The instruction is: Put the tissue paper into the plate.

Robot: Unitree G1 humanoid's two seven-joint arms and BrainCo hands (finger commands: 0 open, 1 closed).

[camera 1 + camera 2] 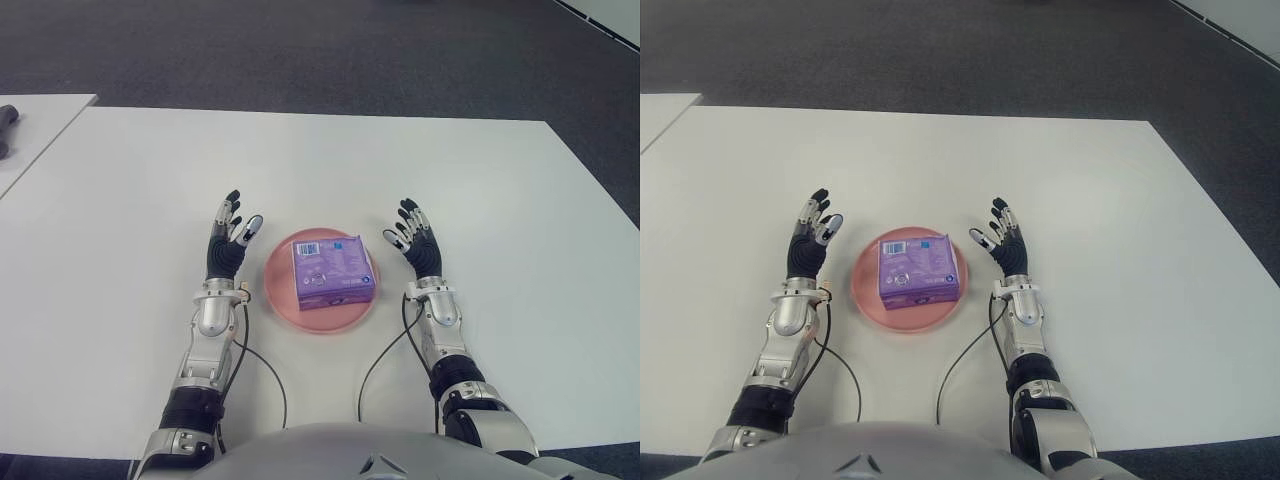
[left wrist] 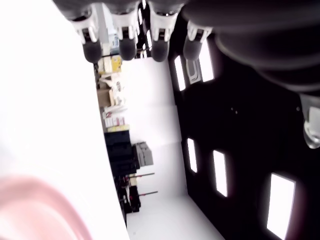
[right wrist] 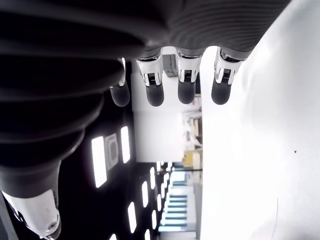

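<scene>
Dark carpet [image 1: 300, 50] runs behind a white table [image 1: 130, 200] in the left eye view, with a second table [image 1: 40, 120] at ten o'clock carrying a dark object [image 1: 8, 125] at its edge. At the centre sits a pink plate [image 1: 283, 297], and the purple tissue pack [image 1: 333, 271] lies inside it, filling most of the dish. The left hand [image 1: 228, 245] shows at nine o'clock of the plate, just beside it, fingers spread and holding nothing. The right hand [image 1: 417, 240] shows at three o'clock, likewise spread and bare. Nothing lies between either hand and the plate.

From the right eye the same layout shows: plate [image 1: 865, 295], pack [image 1: 917, 271], hands on each side.

From the left wrist, straight fingertips [image 2: 127, 47] point away over the table, apart from one another, and a blurred pink rim [image 2: 45, 195] shows close by.

From the right wrist, four fingertips [image 3: 186, 90] hang extended and separate beside the table [image 3: 260, 150], touching nothing.
</scene>
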